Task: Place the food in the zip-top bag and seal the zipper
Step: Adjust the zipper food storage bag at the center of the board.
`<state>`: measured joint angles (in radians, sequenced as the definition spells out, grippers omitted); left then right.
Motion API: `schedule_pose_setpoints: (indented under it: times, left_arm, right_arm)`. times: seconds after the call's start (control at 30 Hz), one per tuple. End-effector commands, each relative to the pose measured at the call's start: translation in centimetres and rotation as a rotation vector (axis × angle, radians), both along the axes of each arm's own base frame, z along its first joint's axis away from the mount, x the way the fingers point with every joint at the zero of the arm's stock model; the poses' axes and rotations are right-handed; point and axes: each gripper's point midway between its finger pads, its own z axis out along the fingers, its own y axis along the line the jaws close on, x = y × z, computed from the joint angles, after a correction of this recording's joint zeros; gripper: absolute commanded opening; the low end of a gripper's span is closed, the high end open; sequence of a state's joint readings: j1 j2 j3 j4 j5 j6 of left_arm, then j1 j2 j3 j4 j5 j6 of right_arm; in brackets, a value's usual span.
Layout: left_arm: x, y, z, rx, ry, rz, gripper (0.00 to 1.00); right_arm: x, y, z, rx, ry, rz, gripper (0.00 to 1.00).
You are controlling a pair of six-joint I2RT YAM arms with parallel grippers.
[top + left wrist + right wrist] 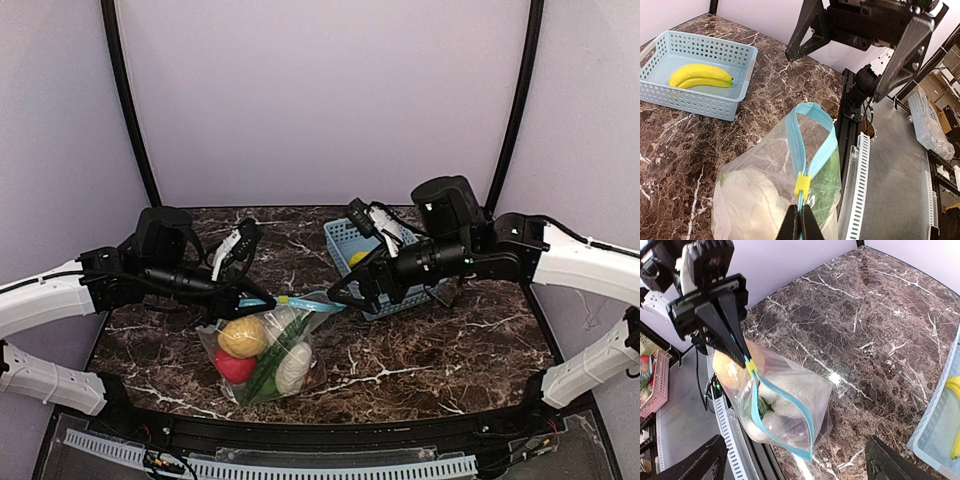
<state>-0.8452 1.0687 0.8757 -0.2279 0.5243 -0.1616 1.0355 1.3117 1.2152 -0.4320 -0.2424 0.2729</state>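
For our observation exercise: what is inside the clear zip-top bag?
Through the zip-top bag show a potato, a red apple, a white cauliflower and a green cucumber. Whatever lies behind them is covered, so other pieces cannot be ruled out.

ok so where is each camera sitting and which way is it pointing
Top external: above and behind the arm bases, looking down on the table; both arms, left gripper and right gripper show.
Left wrist: on the left arm, facing over the zip-top bag toward the basket; own shut fingers pinch the zipper.
Right wrist: on the right arm, facing the bag and left gripper; own open fingers at the bottom corners.
Shared: both wrist views show the bag and the opposite gripper.
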Motion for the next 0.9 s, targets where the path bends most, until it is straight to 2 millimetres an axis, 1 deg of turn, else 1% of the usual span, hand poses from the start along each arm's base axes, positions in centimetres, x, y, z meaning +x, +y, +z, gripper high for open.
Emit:
schedule_pose_setpoints:
  times: [0.0, 0.03, 0.13, 0.27, 0.33, 0.47, 0.6, 0.7, 0.87]
  left_arm:
    - [0.2, -0.2, 1.0, -0.043, -0.024, 0.002, 0.01]
    - [0.0, -0.2, 1.0, -0.044, -0.021, -0.007, 0.01]
    - [-0.4, -0.4, 1.3, -0.051, -0.009, -0.037, 0.01]
    - [-1.2, -0.6, 1.4, -0.058, 0.015, -0.081, 0.01]
    - [-1.3, -0.6, 1.2, -0.051, 0.024, -0.086, 0.01]
    - [-1.4, -0.5, 1.1, -0.042, 0.029, -0.090, 0.01]
    - [-1.4, -0.5, 1.3, -0.045, 0.023, -0.089, 0.01]
    - [-1.3, -0.5, 1.3, -0.044, 0.019, -0.087, 0.01]
    - [-1.2, -0.7, 1.2, -0.040, 0.019, -0.088, 0.01]
  right_arm:
    - [-0.8, -0.4, -1.7, 0.034, -0.015, 0.048, 0.97]
    - [-1.0, -0.4, -1.8, 0.043, -0.028, 0.063, 0.98]
    - [-1.3, 0.0, -2.1, 0.059, -0.031, 0.114, 0.99]
    - [-1.5, 1.3, -2.0, 0.070, -0.034, 0.182, 0.99]
    - [-1.5, 1.9, -1.8, 0.077, -0.033, 0.213, 0.98]
    - [-2.2, 3.3, -1.3, 0.104, -0.004, 0.297, 0.99]
    - [-2.1, 4.0, -2.1, 0.093, 0.018, 0.314, 0.99]
    - [-2.3, 4.4, -2.3, 0.099, 0.037, 0.327, 0.98]
    - [-2.0, 5.0, -3.3, 0.092, 0.058, 0.317, 0.92]
